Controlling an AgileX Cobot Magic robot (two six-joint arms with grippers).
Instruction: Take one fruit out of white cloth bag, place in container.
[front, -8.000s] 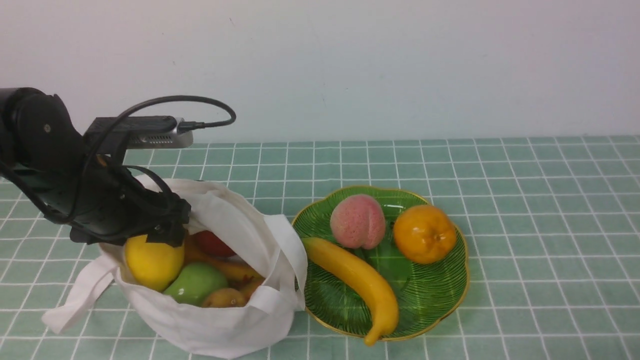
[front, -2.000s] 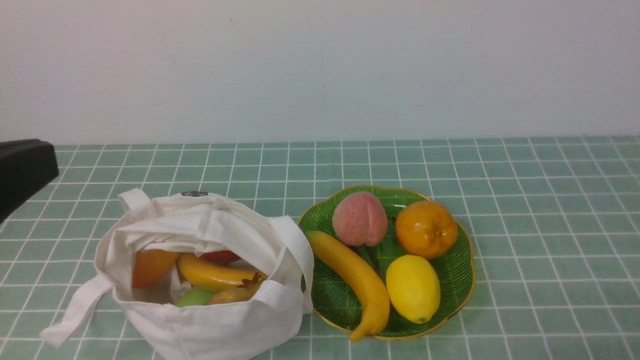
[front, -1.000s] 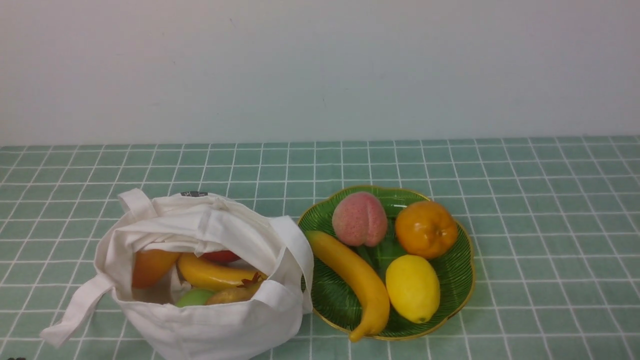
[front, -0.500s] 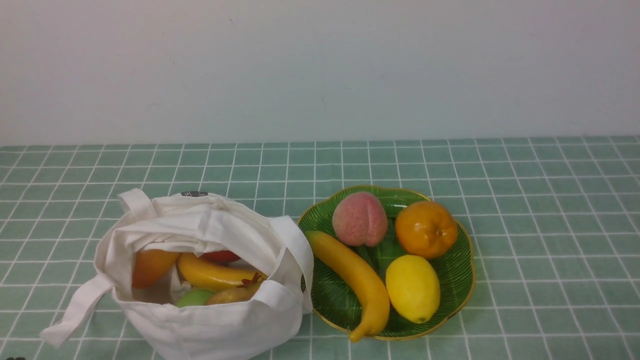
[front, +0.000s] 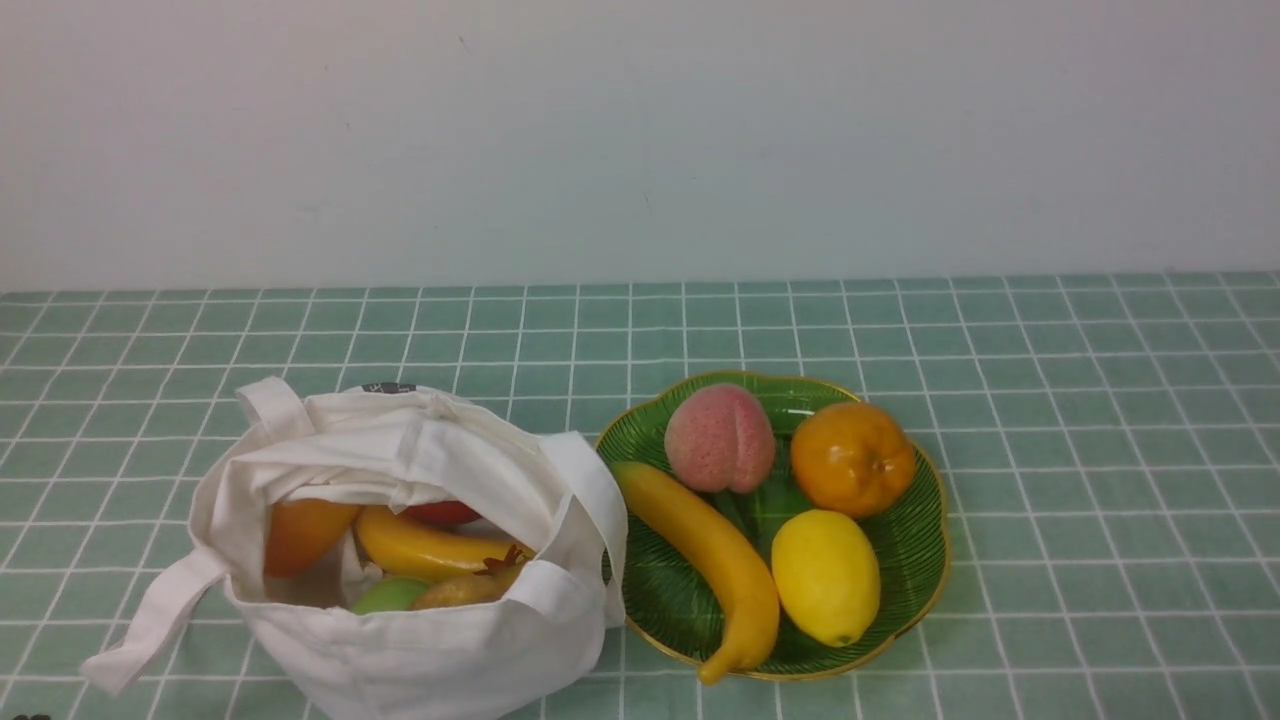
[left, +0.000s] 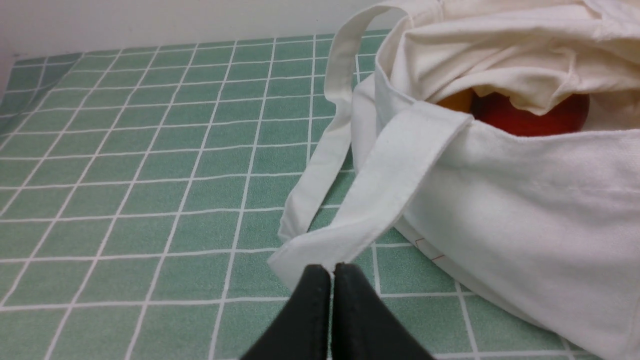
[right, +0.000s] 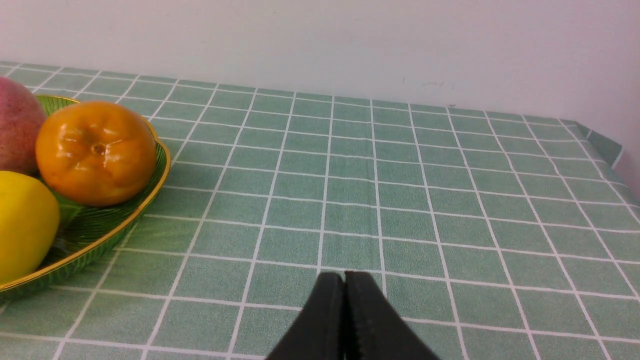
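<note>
The lemon (front: 825, 577) that my left gripper (left: 332, 272) held inside the bag (front: 420, 560) a few seconds back now lies on the green plate (front: 925, 560), between the banana (front: 705, 560) and the orange (front: 852, 458) (touching the banana, as far as I can tell). My left arm is gone from the front view, and the bag sits slumped lower.

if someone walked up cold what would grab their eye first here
Probably the green plate right of centre on the checked cloth, loaded with bright fruit: a lemon at its near side, a banana beside it, a peach and an orange behind. Next, the white cloth bag slumped against the plate's left edge, mouth open, more fruit showing inside.
</note>
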